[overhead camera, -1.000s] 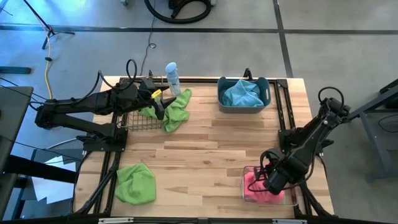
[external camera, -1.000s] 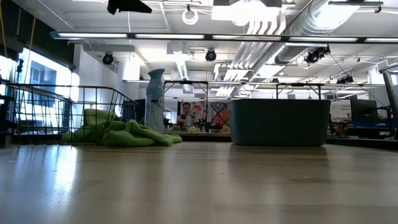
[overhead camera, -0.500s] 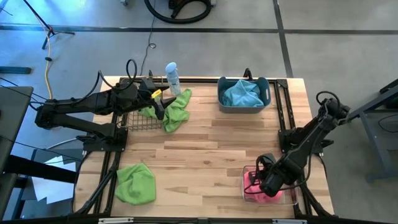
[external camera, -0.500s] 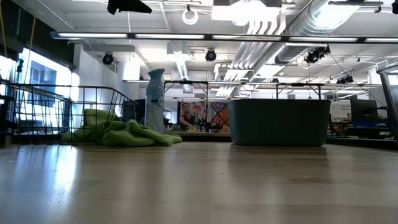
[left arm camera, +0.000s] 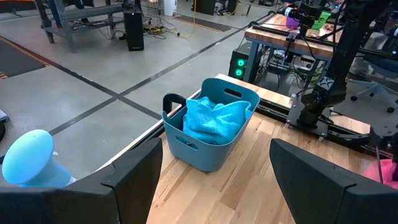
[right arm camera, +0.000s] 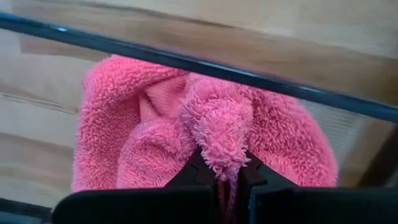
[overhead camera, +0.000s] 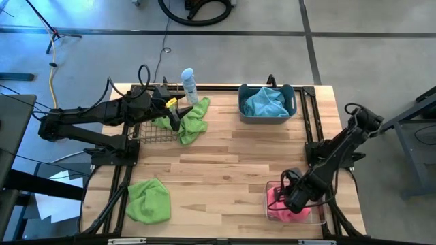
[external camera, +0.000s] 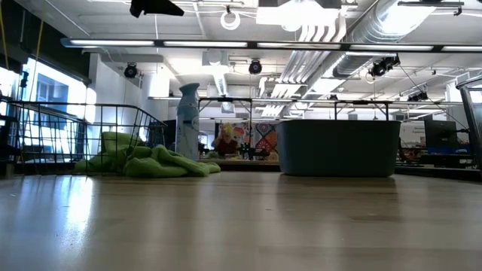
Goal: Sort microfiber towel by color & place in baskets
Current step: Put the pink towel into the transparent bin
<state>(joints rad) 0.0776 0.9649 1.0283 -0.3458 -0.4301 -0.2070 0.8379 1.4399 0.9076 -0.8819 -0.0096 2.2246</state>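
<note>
— So where does the right gripper (overhead camera: pixel 289 202) sit?

— Down in the clear plastic box (overhead camera: pixel 320 219) at the table's near right corner. The right wrist view shows its fingertips (right arm camera: pixel 200 163) pinched together on a fold of the pink towel (right arm camera: pixel 211 134), which lies bunched inside the box, with the box's dark-looking rim running across just beyond it.

— And the left gripper (overhead camera: pixel 174 120)?

— It hangs over the black wire-mesh basket (overhead camera: pixel 146 131) at the far left of the table. In the left wrist view its two dark fingers (left arm camera: pixel 134 171) stand well apart, with nothing between them.

— Where are the green cloths?

— One lime green towel (overhead camera: pixel 191 120) is draped over the basket's right edge, partly in and partly spilling onto the wooden table (overhead camera: pixel 225 163). The low view shows the same heap trailing from the mesh onto the tabletop. A second lime green towel (overhead camera: pixel 148 199) lies crumpled by itself near the front left corner, well apart from every bin.

— And the blue one?

— A light teal-blue towel (overhead camera: pixel 266 103) fills the grey-blue plastic tub (overhead camera: pixel 291 109) at the far edge, right of centre. The left wrist view looks straight at it, the cloth lying inside the tub.

— Anything else up there?

— A white-and-blue spray bottle (overhead camera: pixel 189 84) stands upright at the far edge, just beside the basket and touching the green towel draped over it.
</note>
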